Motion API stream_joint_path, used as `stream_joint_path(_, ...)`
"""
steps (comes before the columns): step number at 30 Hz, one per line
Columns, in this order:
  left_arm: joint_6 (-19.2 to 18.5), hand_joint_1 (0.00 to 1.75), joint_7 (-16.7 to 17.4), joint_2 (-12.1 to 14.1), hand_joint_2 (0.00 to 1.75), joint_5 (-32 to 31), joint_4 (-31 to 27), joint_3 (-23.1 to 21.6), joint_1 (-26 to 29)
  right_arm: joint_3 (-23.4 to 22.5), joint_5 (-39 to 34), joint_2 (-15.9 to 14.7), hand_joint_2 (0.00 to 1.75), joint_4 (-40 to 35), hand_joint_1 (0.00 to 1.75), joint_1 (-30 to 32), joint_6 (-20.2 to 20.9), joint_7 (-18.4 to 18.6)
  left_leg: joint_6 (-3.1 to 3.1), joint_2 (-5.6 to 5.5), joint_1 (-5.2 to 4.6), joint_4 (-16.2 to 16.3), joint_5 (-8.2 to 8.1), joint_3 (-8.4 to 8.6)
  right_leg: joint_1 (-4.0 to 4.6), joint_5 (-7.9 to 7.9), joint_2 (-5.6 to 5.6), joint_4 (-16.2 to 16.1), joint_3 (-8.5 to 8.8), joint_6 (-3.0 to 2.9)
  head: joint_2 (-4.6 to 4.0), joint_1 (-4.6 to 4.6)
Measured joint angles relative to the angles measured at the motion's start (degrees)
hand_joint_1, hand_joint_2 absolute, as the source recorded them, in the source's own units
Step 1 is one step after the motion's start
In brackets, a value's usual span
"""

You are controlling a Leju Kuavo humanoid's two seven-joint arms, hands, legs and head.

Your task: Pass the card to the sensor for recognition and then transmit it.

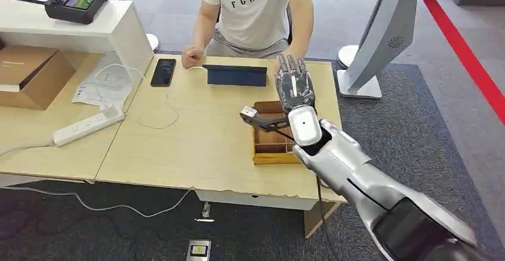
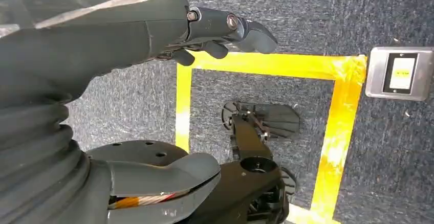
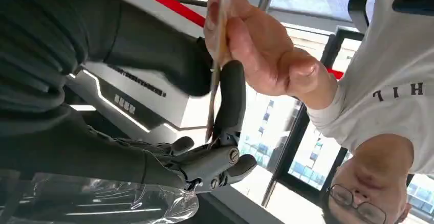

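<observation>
Tray (image 1: pixel 271 151) lies on table (image 1: pixel 196 148), tablet (image 1: pixel 236 75) behind it.

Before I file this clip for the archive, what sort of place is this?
Probably an office or robot demo room: grey carpet floor, light wooden desks carrying a white power strip and black smartphone, and yellow floor tape marking the robot's standing spot.

Light wooden desk (image 1: pixel 202 148): phone (image 1: pixel 163 72) and dark tablet (image 1: pixel 236 75) near far edge, wooden box (image 1: pixel 269 148) by right edge.
</observation>
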Motion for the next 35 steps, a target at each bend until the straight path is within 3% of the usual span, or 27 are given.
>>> stream_joint_path(25,0.9,0.0,-0.1,0.2,1.75,0.7,0.0,0.0,0.9,-0.5,3.8,-2.7,0.0,1.7,0.0,0.8,-0.3,0.8,0.0,0.0,-0.01,0.0,0.0,0.0,0.0,0.0,0.0,0.0,-0.02,0.0,0.0,0.0)
stream_joint_path(28,0.3,0.0,-0.4,0.2,1.75,1.3,0.0,0.0,1.1,-1.8,2.2,-5.1,0.0,0.6,0.0,0.2,-0.4,1.7,0.01,-0.02,-0.02,0.0,0.0,-0.04,-0.01,0.0,-0.03,0.0,-0.01,0.01,0.0,0.0)
stream_joint_path(35,0.0,0.0,-0.5,0.2,1.75,2.0,0.1,0.0,2.4,-8.9,-7.2,-17.1,0.0,-3.5,0.0,2.2,-0.4,3.8,0.09,-0.05,-0.07,0.1,-0.06,0.05,-0.06,0.03,-0.04,-0.2,0.07,0.09,0.0,-0.02)
